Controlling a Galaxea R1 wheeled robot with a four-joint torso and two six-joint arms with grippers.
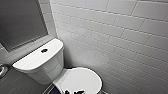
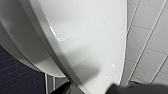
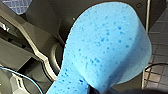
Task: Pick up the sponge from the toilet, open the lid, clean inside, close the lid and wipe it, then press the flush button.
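White tiles [image 1: 120, 30] surround us; our right gripper [image 3: 96, 90] clamps the sponge [image 3: 107, 45], our left gripper [image 2: 90, 89] straddles the lid [image 2: 87, 37], grip unclear.

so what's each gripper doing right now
left gripper: cannot tell, close by the lid
right gripper: shut on the sponge

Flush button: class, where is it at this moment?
In the head view's left half, the small dark round flush button sits centred on the flat white tank top, behind the white oval lid.
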